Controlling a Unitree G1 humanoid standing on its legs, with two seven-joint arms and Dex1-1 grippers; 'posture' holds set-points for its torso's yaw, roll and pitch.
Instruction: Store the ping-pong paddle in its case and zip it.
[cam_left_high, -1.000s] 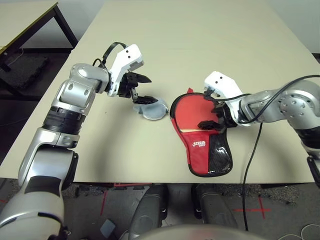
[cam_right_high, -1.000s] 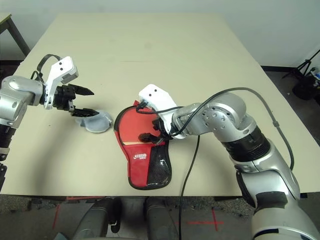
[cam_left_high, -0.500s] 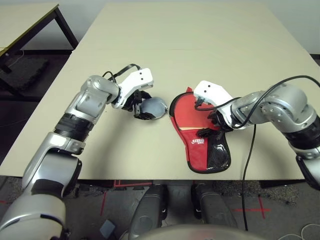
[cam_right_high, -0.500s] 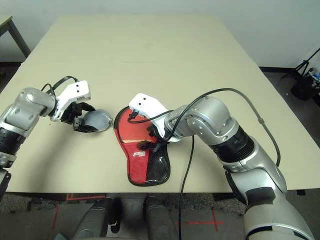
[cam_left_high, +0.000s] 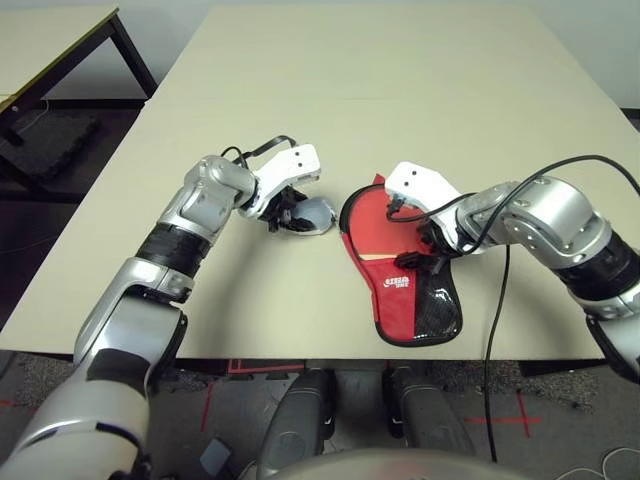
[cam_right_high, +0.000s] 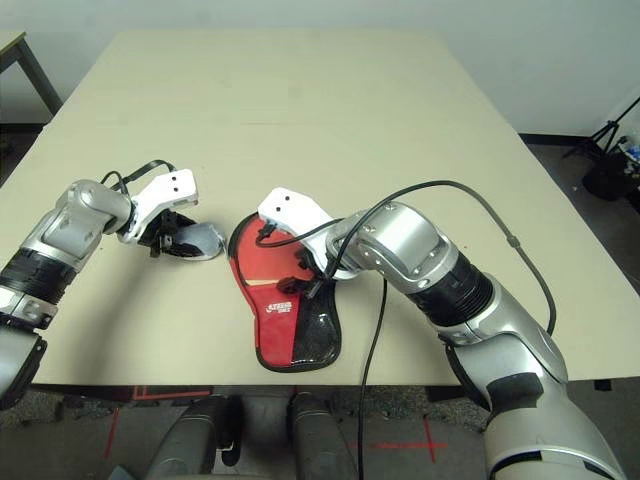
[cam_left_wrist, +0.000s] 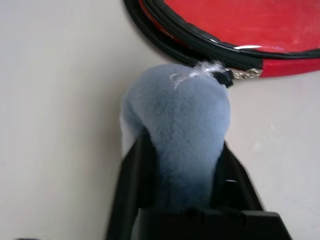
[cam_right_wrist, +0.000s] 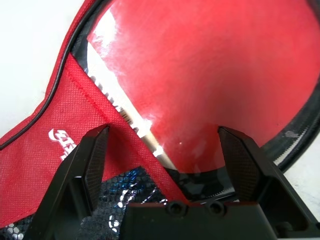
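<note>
1. The case (cam_right_high: 290, 310) lies flat on the table (cam_right_high: 400, 140), near its front edge.
2. The paddle (cam_right_high: 262, 252) sits in the case's open upper half.
3. The right gripper (cam_right_high: 300, 272) hangs over the case.
4. The left gripper (cam_right_high: 172, 240) meets a grey lump (cam_right_high: 200, 240) left of the case.

My head pair looks down on the surface (cam_left_high: 420, 90); my wrist cameras sit close, both catching the case (cam_right_wrist: 45, 160).

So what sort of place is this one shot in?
Probably a lab or workshop, not a home: a large plain beige table against a bare wall, red tape crosses on a speckled floor, and what may be a stand's legs in the corner.
</note>
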